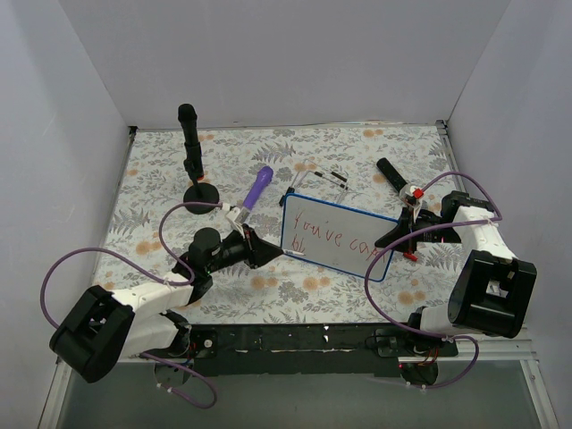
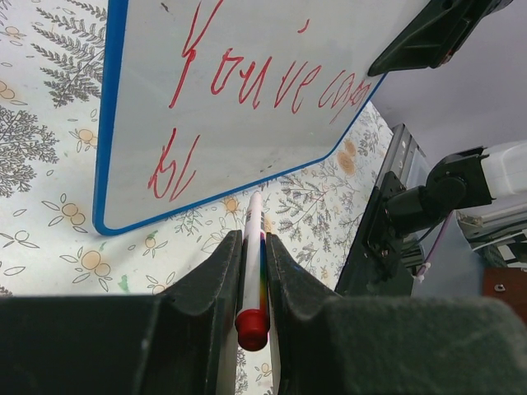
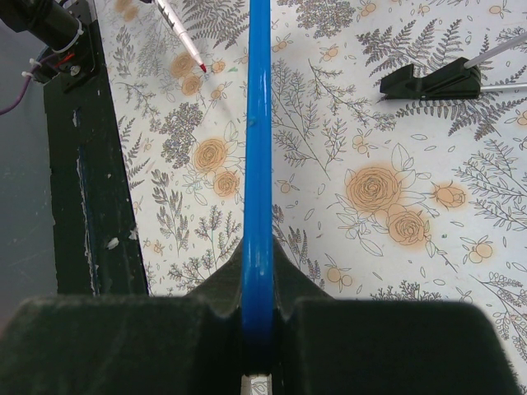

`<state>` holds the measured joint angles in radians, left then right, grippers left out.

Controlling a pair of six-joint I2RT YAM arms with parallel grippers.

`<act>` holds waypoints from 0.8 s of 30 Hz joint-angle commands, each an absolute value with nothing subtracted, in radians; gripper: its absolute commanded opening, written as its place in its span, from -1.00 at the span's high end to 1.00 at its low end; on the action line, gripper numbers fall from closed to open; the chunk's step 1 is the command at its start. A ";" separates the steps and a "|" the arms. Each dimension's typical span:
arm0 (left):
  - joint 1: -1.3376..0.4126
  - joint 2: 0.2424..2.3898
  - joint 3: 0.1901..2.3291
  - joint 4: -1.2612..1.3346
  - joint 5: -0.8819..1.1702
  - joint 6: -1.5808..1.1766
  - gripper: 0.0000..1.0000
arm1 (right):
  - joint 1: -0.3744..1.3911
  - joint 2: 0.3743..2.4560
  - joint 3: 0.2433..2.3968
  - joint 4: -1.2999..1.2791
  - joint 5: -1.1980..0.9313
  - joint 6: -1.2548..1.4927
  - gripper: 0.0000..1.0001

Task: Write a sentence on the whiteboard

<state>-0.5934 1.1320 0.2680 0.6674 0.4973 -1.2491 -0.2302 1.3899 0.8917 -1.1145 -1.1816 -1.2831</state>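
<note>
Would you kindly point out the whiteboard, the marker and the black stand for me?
whiteboard (image 1: pixel 338 259): top view, bare lower face.
marker (image 2: pixel 254 247): left wrist view, white barrel between the fingers.
stand (image 1: pixel 190 143): top view, upright post.

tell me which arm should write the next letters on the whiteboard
Left. The left hand is shut on the red marker, tip pointing at the whiteboard near the short second line. The right hand is clamped on the blue rim, so it's busy.

On the whiteboard (image 1: pixel 349 257), the sentence (image 2: pixel 247 86) in red reads roughly "You've cap"; below it, "bl".
</note>
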 commanded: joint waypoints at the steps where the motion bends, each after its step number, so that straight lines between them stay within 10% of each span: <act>1: -0.604 1.106 0.256 0.701 0.469 -1.233 1.00 | -0.233 1.391 0.888 -1.098 -1.143 -1.305 0.97; 24: -0.617 1.065 0.235 0.696 0.433 -1.232 1.00 | -0.233 1.388 0.887 -1.101 -1.147 -1.312 0.97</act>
